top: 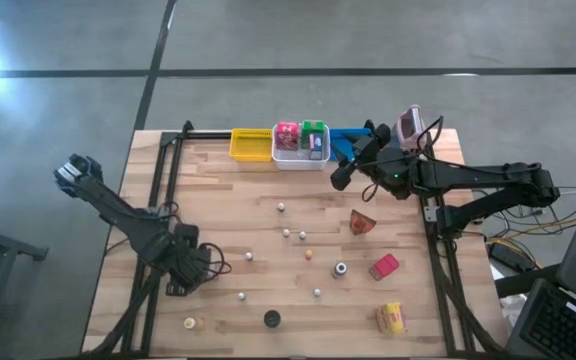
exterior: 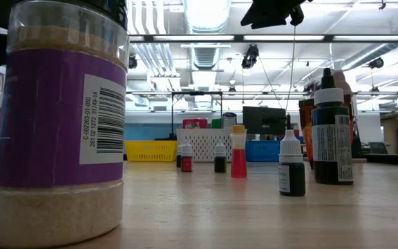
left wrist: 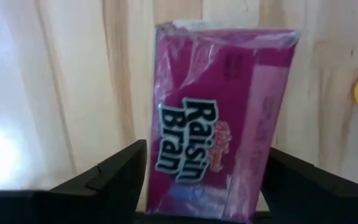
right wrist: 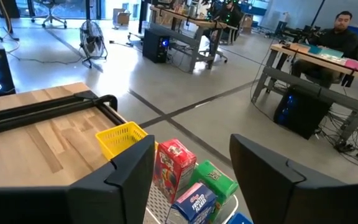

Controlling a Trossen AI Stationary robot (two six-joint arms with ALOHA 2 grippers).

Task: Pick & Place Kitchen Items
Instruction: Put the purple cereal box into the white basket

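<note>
A pink Raisin Bran packet (left wrist: pixel 219 118) lies flat on the tabletop (top: pixel 268 215), between the spread fingers of the left hand (left wrist: pixel 201 186), which sits low at the near left. Nothing shows the fingers touching it, so it does not look held. The right hand (right wrist: pixel 191 180) points nearly level over the blue bin at the far edge, fingers apart and empty. The white bin holds three small boxes: red (right wrist: pixel 173 165), green (right wrist: pixel 213 177) and blue (right wrist: pixel 194 208). A yellow bin (top: pixel 251 145) stands just left of it and the blue bin (top: pixel 346 140) just right. More items are scattered across the middle and near right of the tabletop: a brown packet (top: pixel 363 223), a red packet (top: pixel 385 266), a yellow packet (top: pixel 391 319) and many tiny bottles.

Risks, as a judgement: the packet is thin and glossy, so the left fingers may slide off it or crumple it when they shut. A carry to the bins could knock over the small bottles.
</note>
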